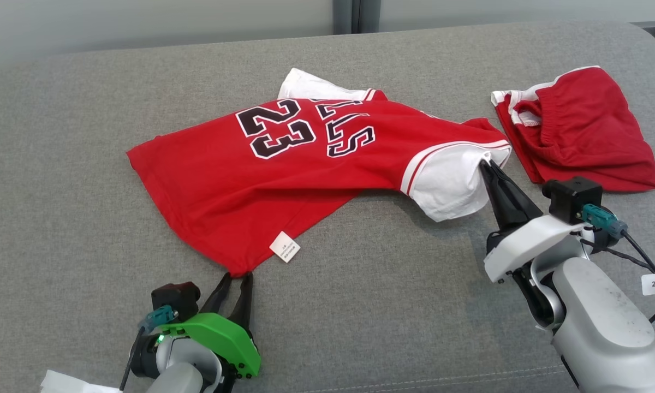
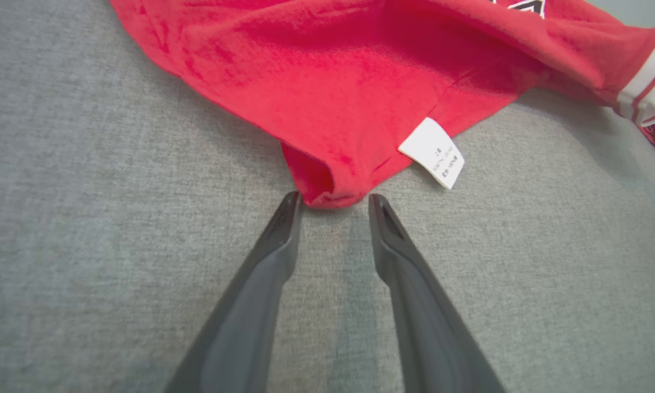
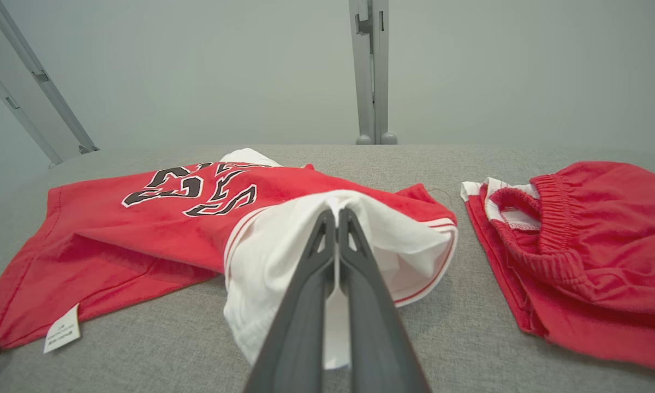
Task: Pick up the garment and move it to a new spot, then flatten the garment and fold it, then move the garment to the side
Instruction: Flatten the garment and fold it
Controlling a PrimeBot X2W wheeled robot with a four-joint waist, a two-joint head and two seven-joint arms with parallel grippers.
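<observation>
A red jersey [image 1: 284,180] lies spread, somewhat rumpled, across the middle of a grey fabric surface [image 1: 387,305], with its black-and-white number 23 [image 1: 275,131] and lettering facing up and reading sideways from the head view. One white sleeve [image 1: 447,188] points toward the robot's right, and another white part [image 1: 305,84] peeks out at the far edge. The right end effector [image 1: 486,161] is closed tight on the upper edge of the near white sleeve; in the right wrist view its two dark fingers [image 3: 316,273] are pressed together with the white cloth pinched at their tips, and the sleeve hangs lifted and draped around them. The left end effector [image 1: 237,275] sits low at the jersey's nearest hem corner; its fingers [image 2: 273,262] stand apart, not wide, with the red corner just between the tips and not clamped. A white care label [image 1: 285,246] lies turned out at the hem just beside that corner. A pair of red shorts [image 1: 578,131] with white trim is bunched on the same surface to the robot's right, near the sleeve but apart from it
</observation>
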